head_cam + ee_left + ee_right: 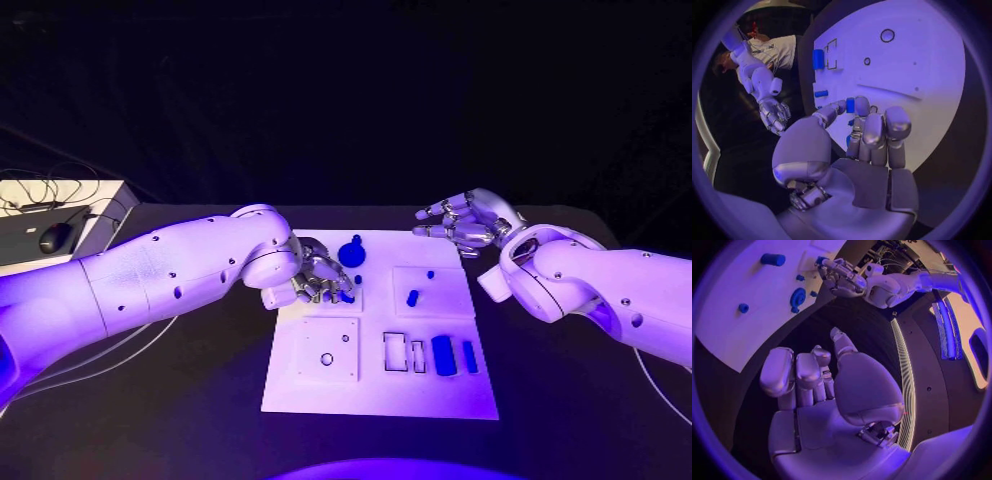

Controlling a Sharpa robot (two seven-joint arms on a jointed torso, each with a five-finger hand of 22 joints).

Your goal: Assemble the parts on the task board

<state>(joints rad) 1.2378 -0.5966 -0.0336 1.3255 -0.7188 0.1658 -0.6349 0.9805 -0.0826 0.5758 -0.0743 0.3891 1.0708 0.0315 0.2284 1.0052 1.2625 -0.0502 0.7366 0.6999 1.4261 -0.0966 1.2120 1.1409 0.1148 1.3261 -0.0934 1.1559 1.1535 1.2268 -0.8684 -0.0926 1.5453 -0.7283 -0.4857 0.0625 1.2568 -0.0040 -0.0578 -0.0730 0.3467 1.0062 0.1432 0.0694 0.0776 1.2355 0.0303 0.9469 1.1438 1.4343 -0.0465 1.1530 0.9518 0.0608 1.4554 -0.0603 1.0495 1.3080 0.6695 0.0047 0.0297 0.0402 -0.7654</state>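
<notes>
The white task board (pixel 382 390) lies in the middle of the black table. My left hand (pixel 320 280) hovers over its far left part and pinches a small blue part (pixel 850 105) between thumb and a fingertip. Just beyond the left hand a round blue part (pixel 352 253) lies on the board. A short blue piece (pixel 413 297) lies in the far right square, and two blue blocks (pixel 444 355) lie beside slots at the near right. My right hand (pixel 462 222) hangs off the board's far right corner, fingers loosely bent, holding nothing.
A white box (pixel 58 225) with cables and a black mouse sits at the table's far left. A cable runs along the table beneath my left arm. The board's near left holds a square plate (pixel 327 350) with small holes.
</notes>
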